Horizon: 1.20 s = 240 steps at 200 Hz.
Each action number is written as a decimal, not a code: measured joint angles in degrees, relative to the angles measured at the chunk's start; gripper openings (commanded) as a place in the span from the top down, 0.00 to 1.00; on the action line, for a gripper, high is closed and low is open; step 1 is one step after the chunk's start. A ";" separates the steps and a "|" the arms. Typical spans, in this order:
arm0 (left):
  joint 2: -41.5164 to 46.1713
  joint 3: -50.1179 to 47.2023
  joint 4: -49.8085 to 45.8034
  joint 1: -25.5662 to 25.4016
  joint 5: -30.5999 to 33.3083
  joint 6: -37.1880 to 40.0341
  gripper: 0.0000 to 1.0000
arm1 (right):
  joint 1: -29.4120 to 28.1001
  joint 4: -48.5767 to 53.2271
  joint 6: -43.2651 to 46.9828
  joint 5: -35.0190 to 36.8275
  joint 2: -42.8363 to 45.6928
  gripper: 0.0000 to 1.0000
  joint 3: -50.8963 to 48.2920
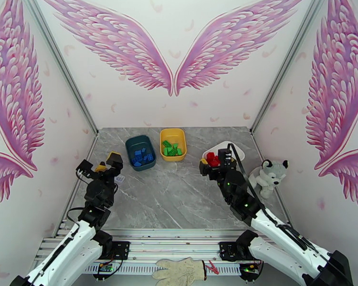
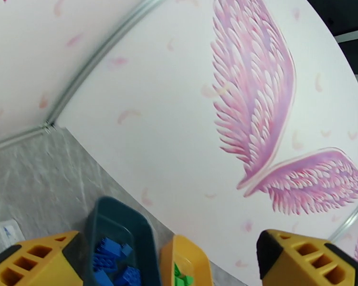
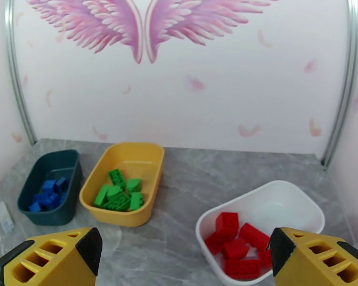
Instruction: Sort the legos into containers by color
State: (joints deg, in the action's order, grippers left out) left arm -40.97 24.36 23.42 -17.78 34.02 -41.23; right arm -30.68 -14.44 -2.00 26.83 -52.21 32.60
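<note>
1. Top external view: every brick I can see lies in a tub. The blue legos [image 1: 143, 157] are in the teal tub [image 1: 131, 141], the green legos [image 1: 172, 148] in the yellow tub [image 1: 173, 132], and the red legos [image 1: 212, 159] in the white tub [image 1: 238, 149]. So I judge the step in hand to be pulling clear. The right pincer [image 1: 216, 160] should rise straight up before drawing back, so it does not catch the tub's near rim.
2. Same view, pose: the right arm reaches forward over the desk [image 1: 179, 191], its wrist above the white tub's near end. The left arm is folded, and the left pincer [image 1: 101, 164] is raised just beside the teal tub.
3. Left wrist view: the left pincer is spread wide and empty, aimed past the teal tub toward the wall.
4. Right wrist view: the right pincer is spread wide with nothing between its fingers [image 3: 50, 258], and the red legos lie below.
</note>
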 measured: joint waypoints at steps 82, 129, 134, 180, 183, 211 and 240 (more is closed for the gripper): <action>-30.29 -0.46 9.84 5.05 5.79 31.17 0.01 | 15.76 -19.50 3.43 5.99 -24.81 0.01 -9.60; -32.02 -0.35 11.10 6.86 4.37 35.47 0.01 | 17.31 -34.95 3.87 3.89 -31.45 0.01 -13.49; -32.02 -0.35 11.21 6.97 4.31 35.52 0.01 | 17.35 -35.93 4.15 3.37 -32.33 0.01 -13.49; -32.83 0.81 11.32 7.78 2.60 36.94 0.01 | 18.27 -36.85 4.46 -0.76 -33.42 0.01 -13.09; -33.22 1.29 11.17 7.80 2.36 37.11 0.01 | 18.36 -36.87 4.46 -0.98 -33.42 0.01 -13.05; -36.94 5.46 11.08 7.82 0.28 39.63 0.01 | 19.41 -36.59 4.37 -3.19 -33.42 0.01 -12.52; -39.04 5.68 13.14 9.01 -3.54 43.25 0.01 | 20.81 -35.74 3.76 -6.05 -33.42 0.01 -11.23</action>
State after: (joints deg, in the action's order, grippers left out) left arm -80.01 30.04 36.56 -8.78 30.48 2.02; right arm -9.87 -50.17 1.76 20.78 -85.62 21.37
